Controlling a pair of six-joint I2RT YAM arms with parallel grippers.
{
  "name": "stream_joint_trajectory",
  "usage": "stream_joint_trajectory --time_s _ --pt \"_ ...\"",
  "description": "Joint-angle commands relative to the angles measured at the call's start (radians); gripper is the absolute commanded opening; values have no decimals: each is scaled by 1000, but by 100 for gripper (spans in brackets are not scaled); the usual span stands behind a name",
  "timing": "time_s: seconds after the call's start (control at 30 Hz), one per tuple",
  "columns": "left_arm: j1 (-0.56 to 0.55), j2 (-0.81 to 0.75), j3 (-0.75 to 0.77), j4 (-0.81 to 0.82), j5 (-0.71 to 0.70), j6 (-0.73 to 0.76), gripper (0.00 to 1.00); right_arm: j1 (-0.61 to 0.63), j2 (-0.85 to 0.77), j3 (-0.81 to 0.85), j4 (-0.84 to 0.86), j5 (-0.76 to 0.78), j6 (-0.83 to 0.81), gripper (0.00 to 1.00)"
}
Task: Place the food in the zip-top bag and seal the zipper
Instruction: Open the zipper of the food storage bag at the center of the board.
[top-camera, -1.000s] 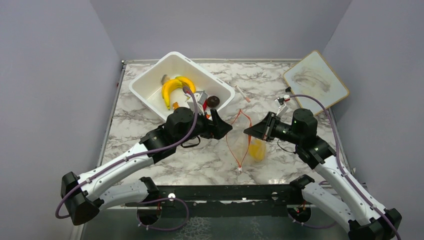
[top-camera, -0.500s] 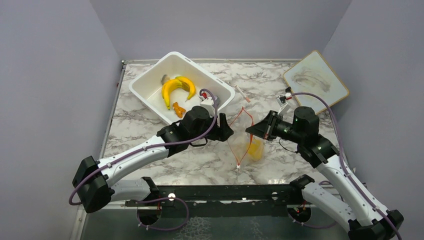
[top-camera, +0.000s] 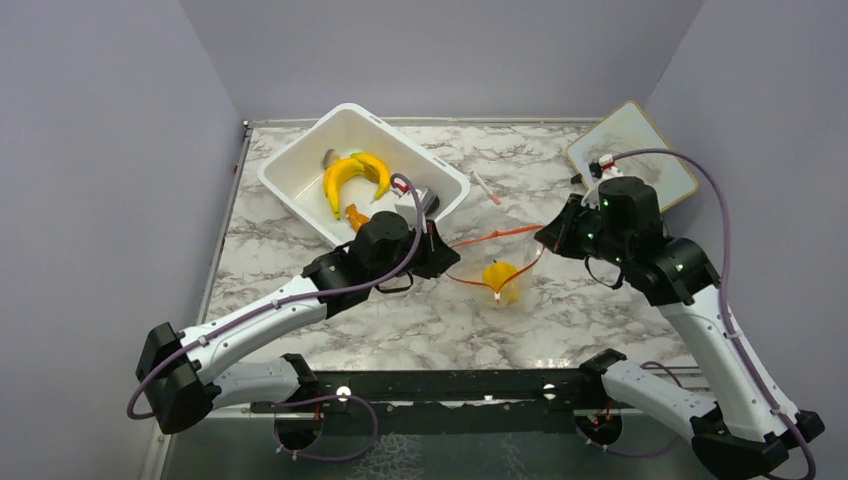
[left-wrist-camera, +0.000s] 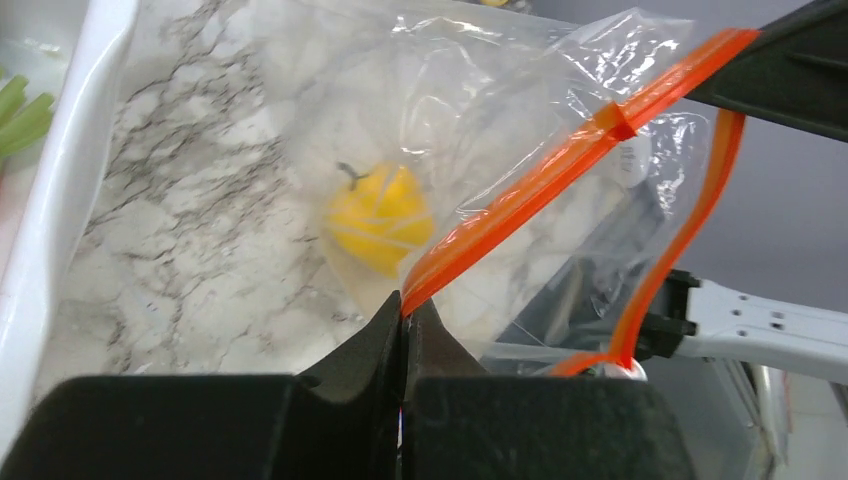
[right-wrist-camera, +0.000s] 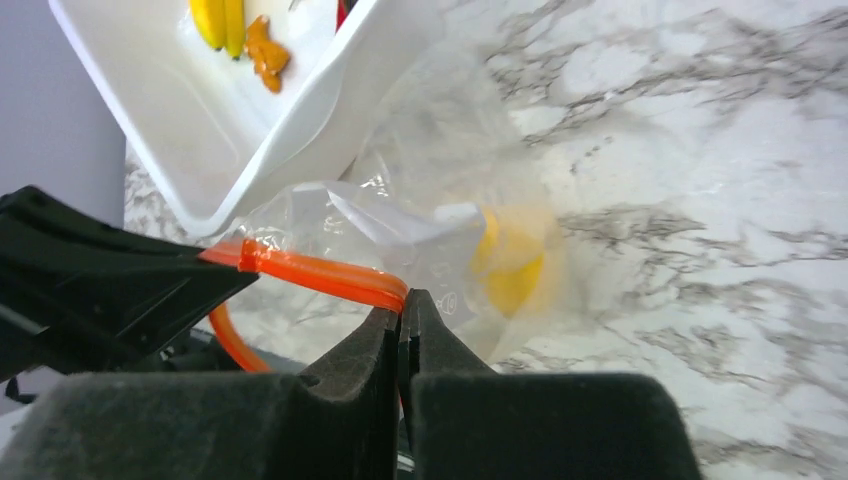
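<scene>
The zip-top bag (top-camera: 497, 262) hangs stretched between my two grippers, just above the marble table. My left gripper (top-camera: 443, 266) (left-wrist-camera: 403, 305) is shut on one end of the red-orange zipper (left-wrist-camera: 560, 160). My right gripper (top-camera: 546, 238) (right-wrist-camera: 403, 300) is shut on the other end of the zipper (right-wrist-camera: 320, 272). The mouth gapes, its second strip looping below. A yellow pepper (top-camera: 499, 275) (left-wrist-camera: 381, 216) (right-wrist-camera: 513, 270) lies in the bag's bottom. A banana (top-camera: 355, 173) and small orange bits (top-camera: 356, 214) (right-wrist-camera: 265, 55) stay in the white tub (top-camera: 340, 128).
The white tub's wall (left-wrist-camera: 55, 210) stands right beside my left gripper. A pen-like stick (top-camera: 485, 187) lies on the table behind the bag. A wood-framed whiteboard (top-camera: 632, 152) leans at the back right, close behind my right arm. Grey walls close in the table.
My left gripper has come to the bag's rim and shut on the zipper. The right arm has pulled back to the right and up, stretching the bag sideways between both grippers.
</scene>
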Motion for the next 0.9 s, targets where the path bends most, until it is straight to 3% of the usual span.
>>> stream_joint_trajectory --time_s 0.0,0.07,0.17,0.27,0.43,0.5,0.67,0.87 --pt "-3 -65 32 17 -29 -35 0 2 -18 161 -244 349 -81 1" --pt "-3 -58 30 32 -14 -38 0 1 -24 191 -256 358 -89 1" --pt "-3 -33 25 62 44 -43 0 2 -36 190 -229 229 -88 1" --pt "-4 -4 18 99 95 -54 0 2 -68 140 -165 71 -64 1" --pt "-3 25 -5 113 76 -55 4 2 -134 -11 -8 -49 15 1" --pt "-3 29 -13 109 53 -43 13 2 -148 -73 37 -70 45 1" --pt "-3 40 17 43 -9 16 50 2 -181 -191 120 -92 73 1" --pt "-2 52 116 -100 -150 123 65 1 -196 -227 171 -107 59 1"
